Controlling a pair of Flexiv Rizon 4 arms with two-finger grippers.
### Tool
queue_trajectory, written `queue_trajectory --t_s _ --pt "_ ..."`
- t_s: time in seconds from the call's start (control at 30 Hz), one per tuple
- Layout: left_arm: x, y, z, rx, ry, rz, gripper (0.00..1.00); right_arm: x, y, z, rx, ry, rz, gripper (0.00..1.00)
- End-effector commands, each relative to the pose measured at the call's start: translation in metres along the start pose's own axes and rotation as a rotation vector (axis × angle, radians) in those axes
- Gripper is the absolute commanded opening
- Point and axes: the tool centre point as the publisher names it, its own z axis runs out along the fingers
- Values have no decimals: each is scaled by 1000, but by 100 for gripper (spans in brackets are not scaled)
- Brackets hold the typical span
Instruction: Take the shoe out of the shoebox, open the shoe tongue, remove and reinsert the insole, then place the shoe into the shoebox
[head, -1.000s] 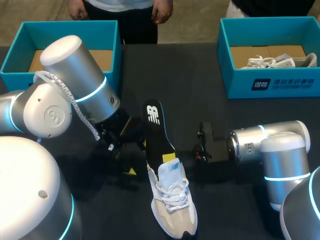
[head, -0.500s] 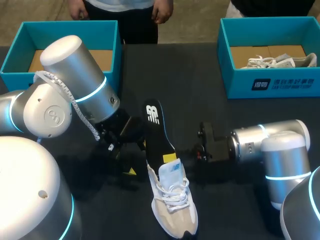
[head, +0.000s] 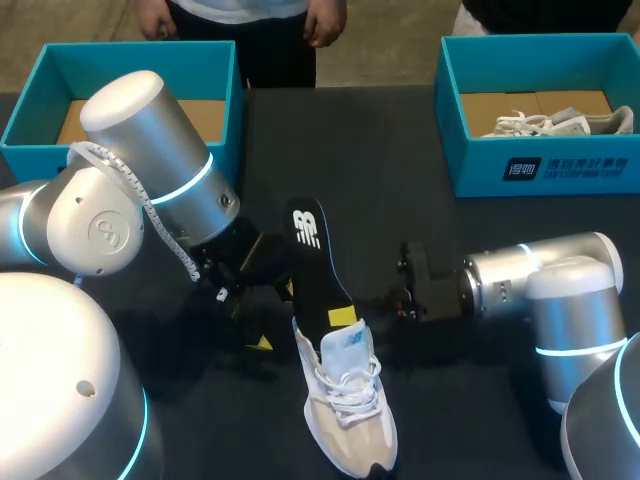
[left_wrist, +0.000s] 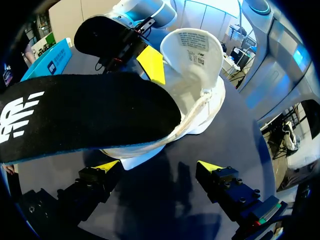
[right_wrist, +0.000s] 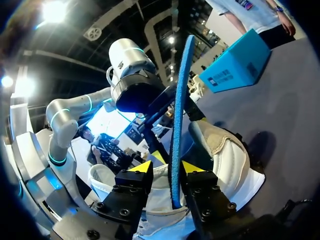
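A white and beige shoe lies on the dark table, toe towards the near edge. Its black insole sticks out of the heel opening and slants up and away. In the right wrist view the insole stands edge-on between the fingers of my right gripper, with a small gap at one yellow tip, so it is open. In the head view my right gripper is at the tongue. My left gripper is wide open just behind the heel, under the insole, holding nothing.
A teal shoebox stands at the far left behind my left arm. A second teal shoebox at the far right holds another pale shoe. Bare dark tabletop lies between the boxes.
My right gripper's fingers have spread a little, and one yellow tip still shows beside the tongue. The shoe and insole have barely shifted. My left arm has not moved.
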Motion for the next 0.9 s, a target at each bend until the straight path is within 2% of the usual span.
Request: queue_trajectory --t_s 0.03,0.37,0.9 --pt "1 -1 0 -4 -3 -1 100 -3 -1 0 8 21 -12 34" --pt "1 -1 0 -4 -3 -1 100 3 0 -2 5 30 -50 36" --pt "1 -1 0 -4 -3 -1 100 3 15 7 57 58 -73 34"
